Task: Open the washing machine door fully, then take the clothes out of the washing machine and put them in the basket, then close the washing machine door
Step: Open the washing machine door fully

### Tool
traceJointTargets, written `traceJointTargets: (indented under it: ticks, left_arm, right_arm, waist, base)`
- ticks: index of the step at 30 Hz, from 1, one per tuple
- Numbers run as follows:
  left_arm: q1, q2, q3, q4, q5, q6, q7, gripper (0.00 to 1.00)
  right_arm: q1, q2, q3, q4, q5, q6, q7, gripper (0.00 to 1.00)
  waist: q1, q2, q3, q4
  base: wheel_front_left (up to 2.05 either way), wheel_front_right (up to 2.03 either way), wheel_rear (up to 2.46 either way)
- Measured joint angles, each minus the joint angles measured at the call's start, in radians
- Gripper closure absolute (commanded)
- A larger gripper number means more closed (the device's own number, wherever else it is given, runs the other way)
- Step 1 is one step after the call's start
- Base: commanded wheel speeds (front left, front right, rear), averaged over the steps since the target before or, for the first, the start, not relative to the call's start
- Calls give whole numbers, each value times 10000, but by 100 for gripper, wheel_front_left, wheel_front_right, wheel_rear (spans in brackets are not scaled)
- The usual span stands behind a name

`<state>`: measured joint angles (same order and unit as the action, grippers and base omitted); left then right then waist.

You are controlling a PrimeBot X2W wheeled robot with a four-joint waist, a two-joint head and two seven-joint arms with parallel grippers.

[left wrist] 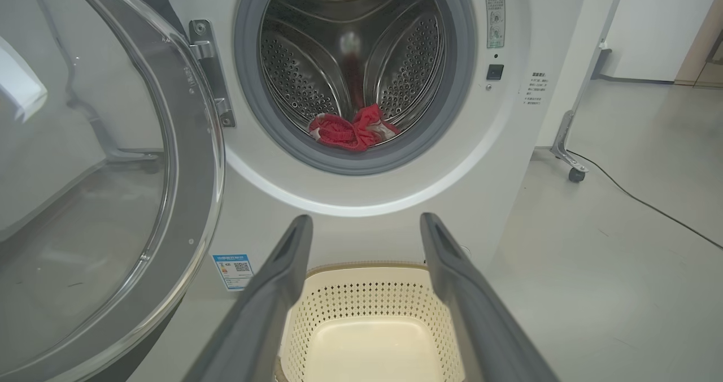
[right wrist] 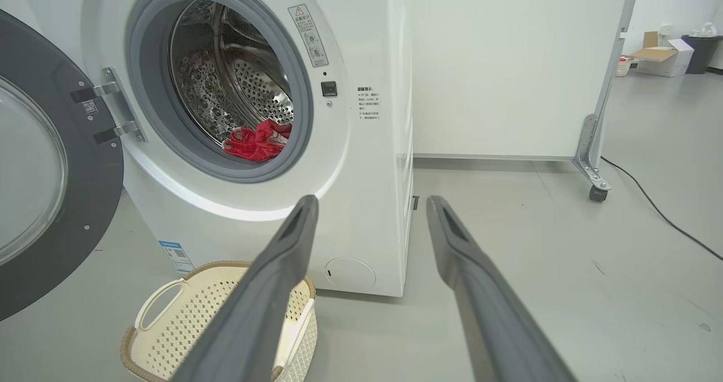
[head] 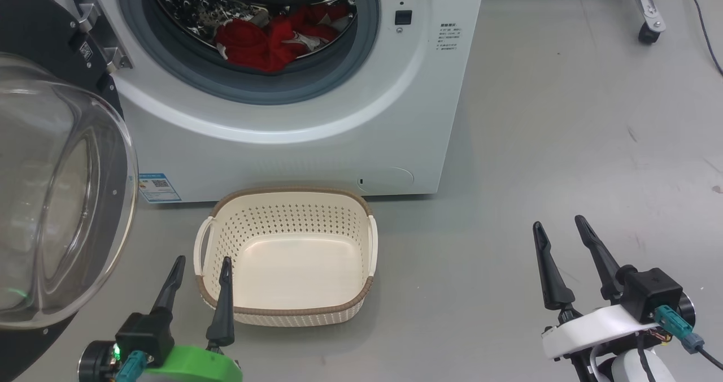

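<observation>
While the round black-rimmed glass door (head: 62, 201) hangs open, red white-striped clothes (head: 265, 40) sit inside the white front-load washer (head: 339, 133), cream perforated plastic basket (head: 291, 192) on the floor just below; left gripper (head: 204, 259) and right gripper (head: 558, 221) both spread apart, holding nothing.

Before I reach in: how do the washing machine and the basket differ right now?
Contents: the washing machine holds the clothes in its drum; the basket on the floor is empty.
Opening: the washing machine faces forward, the washing machine door swung open; the basket opens upward.
Look: the washing machine is big, white, steel inside; the basket small, cream plastic, brown-rimmed.
The drum and the basket both have perforated walls.
</observation>
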<state>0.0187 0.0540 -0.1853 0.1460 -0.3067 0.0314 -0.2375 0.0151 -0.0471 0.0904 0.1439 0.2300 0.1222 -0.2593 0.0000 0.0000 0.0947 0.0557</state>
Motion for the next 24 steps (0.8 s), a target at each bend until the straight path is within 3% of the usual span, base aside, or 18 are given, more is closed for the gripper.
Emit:
traceJointTargets:
  ticks: [24]
  left_arm:
    - [12,4,-117,-31,178,167,251,0]
  right_arm:
    - [149,35,-150,-84,0,0,0,0]
  waist:
    - [0,0,-158,-355]
  base:
    - [0,0,0]
